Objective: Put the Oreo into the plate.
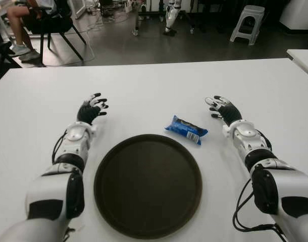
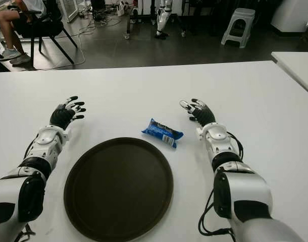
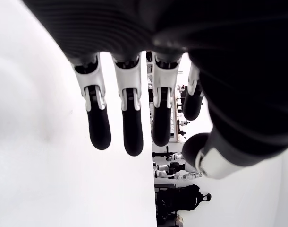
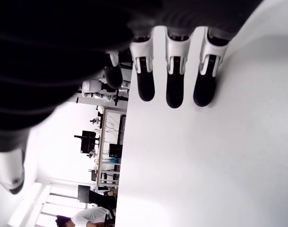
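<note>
A blue Oreo pack (image 1: 186, 129) lies flat on the white table (image 1: 144, 85), just off the far right rim of the round dark brown plate (image 1: 148, 184). Nothing is on the plate. My right hand (image 1: 219, 107) is to the right of the pack, a short gap away, fingers spread and holding nothing. My left hand (image 1: 93, 106) is beyond the plate's left side, also open; its wrist view shows straight fingers (image 3: 127, 118) over bare table. The right wrist view likewise shows extended fingers (image 4: 174, 85) with nothing in them.
The table's far edge runs behind both hands. Past it, on the dark floor, are a seated person on a chair (image 1: 38, 20), a white stool (image 1: 247, 22) and a second white table (image 1: 303, 58) at the right.
</note>
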You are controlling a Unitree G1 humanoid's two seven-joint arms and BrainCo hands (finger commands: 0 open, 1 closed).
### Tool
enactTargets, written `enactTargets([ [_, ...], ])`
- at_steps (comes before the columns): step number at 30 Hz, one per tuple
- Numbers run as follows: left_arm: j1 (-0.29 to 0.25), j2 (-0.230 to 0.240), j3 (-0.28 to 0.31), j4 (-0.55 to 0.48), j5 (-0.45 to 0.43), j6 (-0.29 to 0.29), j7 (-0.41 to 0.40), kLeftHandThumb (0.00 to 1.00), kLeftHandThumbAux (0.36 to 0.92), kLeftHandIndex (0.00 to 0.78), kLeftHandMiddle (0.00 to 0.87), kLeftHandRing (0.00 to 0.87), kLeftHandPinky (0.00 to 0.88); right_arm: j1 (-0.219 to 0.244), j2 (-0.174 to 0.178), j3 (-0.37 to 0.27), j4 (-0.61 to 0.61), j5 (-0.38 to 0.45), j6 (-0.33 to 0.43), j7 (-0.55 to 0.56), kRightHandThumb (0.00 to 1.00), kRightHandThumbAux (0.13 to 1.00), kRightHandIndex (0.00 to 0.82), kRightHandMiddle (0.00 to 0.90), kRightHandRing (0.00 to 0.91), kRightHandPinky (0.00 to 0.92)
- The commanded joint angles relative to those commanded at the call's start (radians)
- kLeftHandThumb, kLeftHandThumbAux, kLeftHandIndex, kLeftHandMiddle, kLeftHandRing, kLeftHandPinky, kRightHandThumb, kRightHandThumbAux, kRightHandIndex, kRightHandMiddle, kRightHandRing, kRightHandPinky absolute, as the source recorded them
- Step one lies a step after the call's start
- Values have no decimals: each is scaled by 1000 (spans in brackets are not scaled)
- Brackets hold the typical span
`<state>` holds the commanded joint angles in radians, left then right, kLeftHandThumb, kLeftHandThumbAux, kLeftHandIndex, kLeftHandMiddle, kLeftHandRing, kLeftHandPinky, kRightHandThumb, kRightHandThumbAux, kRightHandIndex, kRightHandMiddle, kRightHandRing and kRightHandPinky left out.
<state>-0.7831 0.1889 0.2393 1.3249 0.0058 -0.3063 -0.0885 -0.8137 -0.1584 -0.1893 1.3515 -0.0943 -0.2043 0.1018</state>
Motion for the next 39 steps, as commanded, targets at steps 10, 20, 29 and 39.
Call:
enactTargets([
  [10,0,-1,1,0,0,0,4,197,677,165,267,293,334,0,0,-1,0,1,2,-1,0,516,102,196,200,206],
  [20,0,-2,0,0,0,0,6,206,689,164,262,289,330,1,0,-4,0,3,2,3,2,523,99,190,183,178],
  [29,1,-2,-1,0,1,1,7,196,695,161,254,282,327,2,0,-3,0,2,-1,6,3,513,92,180,171,153],
  [39,1,-2,-3,0,3,-1,9,192,688,164,261,289,338,2,-1,-1,1,-1,1,6,0,499,98,183,170,154],
])
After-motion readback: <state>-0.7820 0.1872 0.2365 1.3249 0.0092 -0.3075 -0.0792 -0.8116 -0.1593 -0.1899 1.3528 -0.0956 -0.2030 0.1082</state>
